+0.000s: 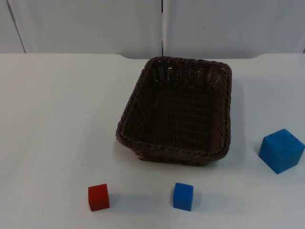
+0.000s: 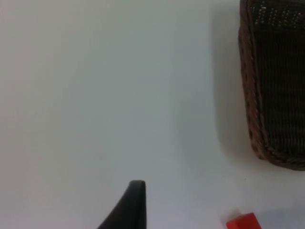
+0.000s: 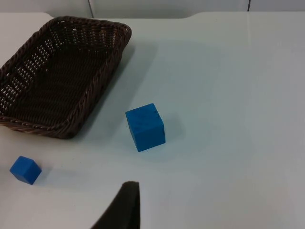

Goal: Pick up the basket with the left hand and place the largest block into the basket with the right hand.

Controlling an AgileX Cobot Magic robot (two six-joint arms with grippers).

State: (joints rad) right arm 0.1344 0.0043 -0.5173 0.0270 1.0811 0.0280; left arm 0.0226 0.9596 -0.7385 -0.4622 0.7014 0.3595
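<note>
Seen from above, a dark brown woven basket [image 1: 177, 110] sits on the white table [image 1: 57, 124] near the middle, rectangular with a braided rim and sloping sides, nothing inside it. To its right, well apart, lies the large blue block [image 1: 281, 150], a plain cube turned slightly so one corner faces forward. In front of the basket are a small blue block [image 1: 183, 196] and, further left, a small red block [image 1: 98, 197]. A grey partition wall [image 1: 95, 24] closes the table at the back.

In the left wrist view, one black fingertip [image 2: 127, 207] of the left gripper hovers over bare table, with the basket [image 2: 274, 86] off to one side and a sliver of the red block [image 2: 243, 222] nearby. Whether this gripper is spread or pressed together cannot be told.

In the right wrist view, one black fingertip [image 3: 121, 207] of the right gripper hangs above the table, near the large blue block [image 3: 145, 127], which stands just beside the basket [image 3: 57, 76] without touching it. The small blue block [image 3: 25, 170] lies in front of the basket. This gripper's spread cannot be told either.
</note>
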